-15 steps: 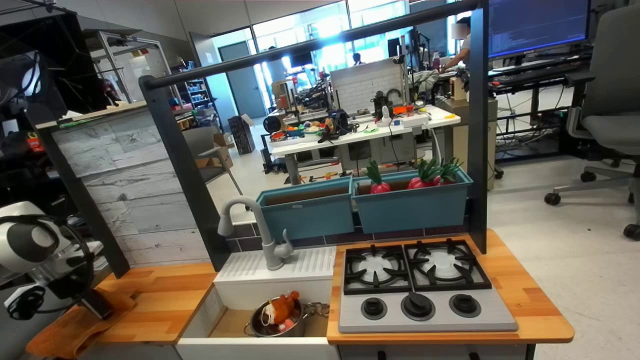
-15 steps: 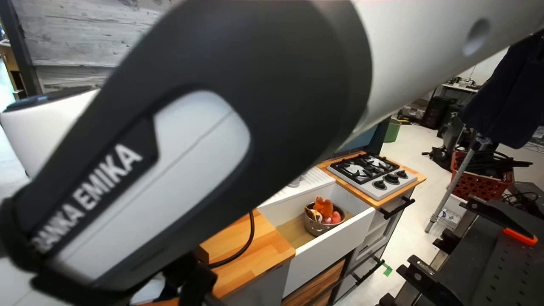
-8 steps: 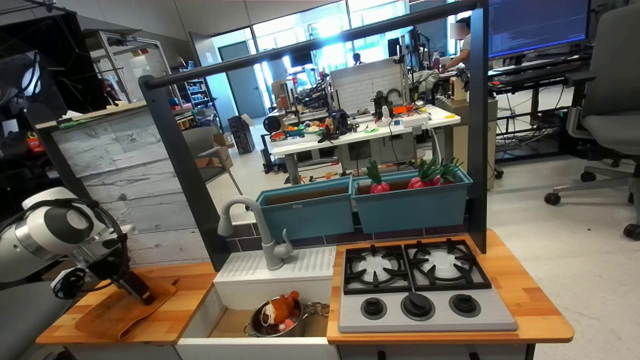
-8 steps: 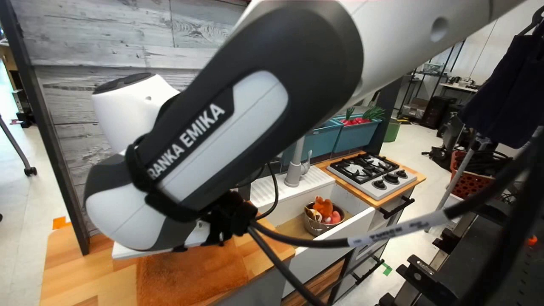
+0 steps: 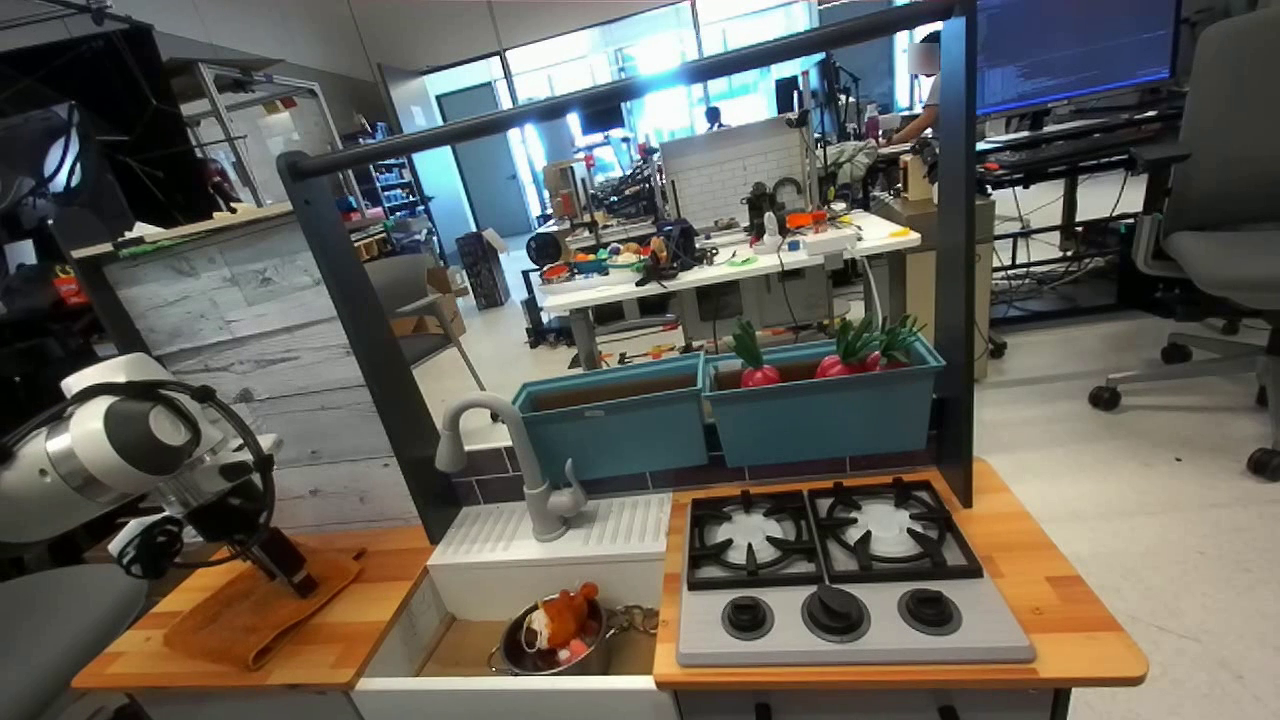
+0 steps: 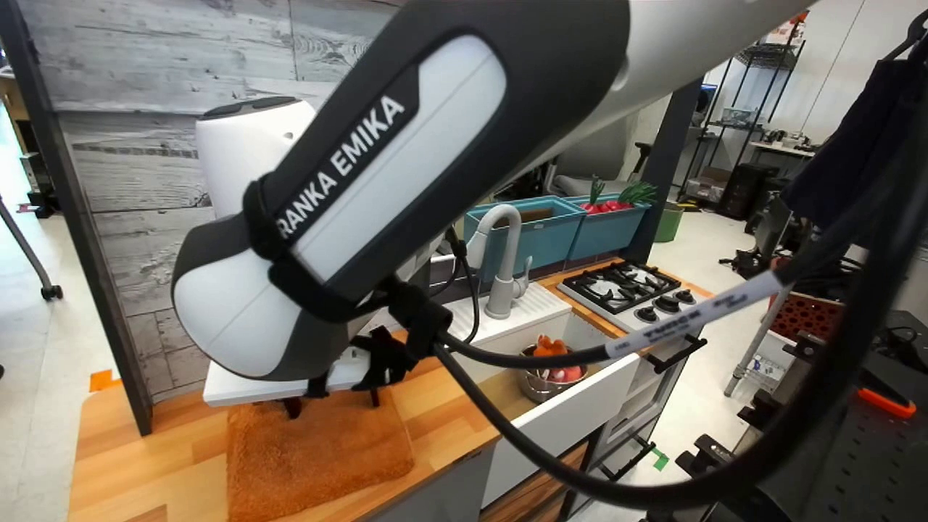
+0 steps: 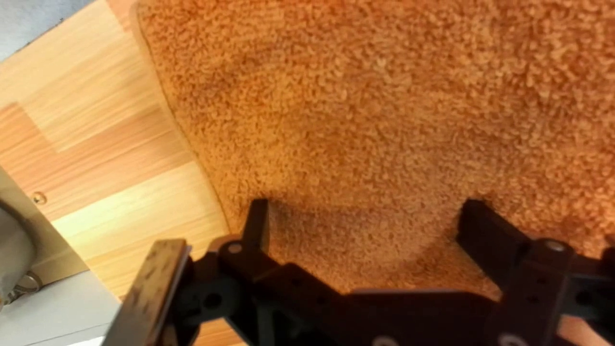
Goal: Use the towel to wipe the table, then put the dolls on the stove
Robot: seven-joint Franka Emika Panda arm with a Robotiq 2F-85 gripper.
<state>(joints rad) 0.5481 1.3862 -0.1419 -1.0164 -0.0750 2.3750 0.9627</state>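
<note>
End effector (image 7: 367,204) wide-jawed on towel (image 7: 384,96)

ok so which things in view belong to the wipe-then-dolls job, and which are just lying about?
Job:
towel
wooden countertop it lies on
dolls, in the metal pot in the sink
stove
hand, open, at the towel

Just around:
teal planters
radishes in one
faucet
office chair
red basket

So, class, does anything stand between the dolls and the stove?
Yes. The dolls sit in the pot, down in the sink, so the pot and the sink's side wall stand between them and the stove.
</note>
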